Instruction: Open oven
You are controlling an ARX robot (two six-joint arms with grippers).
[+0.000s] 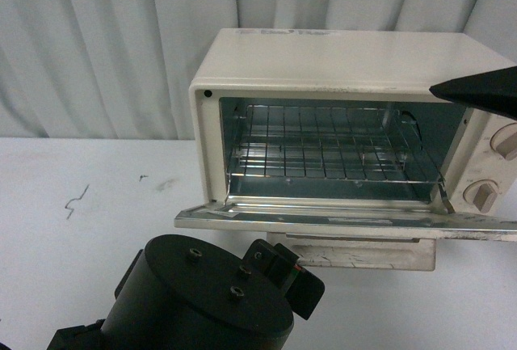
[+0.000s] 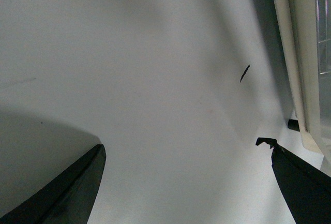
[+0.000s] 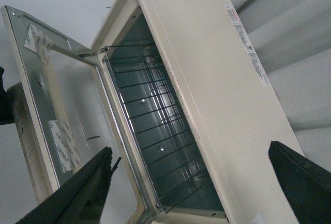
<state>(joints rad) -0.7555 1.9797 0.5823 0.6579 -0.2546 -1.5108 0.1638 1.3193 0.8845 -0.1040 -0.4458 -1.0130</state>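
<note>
So, the oven (image 1: 323,59) is parked on the white table (image 1: 81,221), just below and ahead of the right gripper (image 1: 446,41). That gripper's two black fingers are spread wide, with nothing gripped between them. The door (image 1: 339,219) is dropped down flat, so the mouth is pointed back at the robot, and the box's long axis is laid side to side across the front view. The wire rack (image 1: 323,144) is seen sitting level inside. The beige handle (image 1: 355,253) is tucked under the door's outer edge, nearer the left arm (image 1: 202,301) than the right gripper.

The two round knobs (image 1: 507,141) are only caught by the front view, right under the right gripper's lower finger, and the grey curtain (image 1: 97,43) is hung behind. From the right wrist view something extra is picked up: stickers (image 3: 39,40) on the door's inner metal frame and a printed label (image 3: 248,43) on the oven's top, with text too small to be read. In the left wrist view only a thin slice of the oven is shown, off beside one finger and not touched. The rest is bare table with a small dark mark (image 2: 244,73). The left gripper (image 2: 180,144) is likewise held spread and empty
</note>
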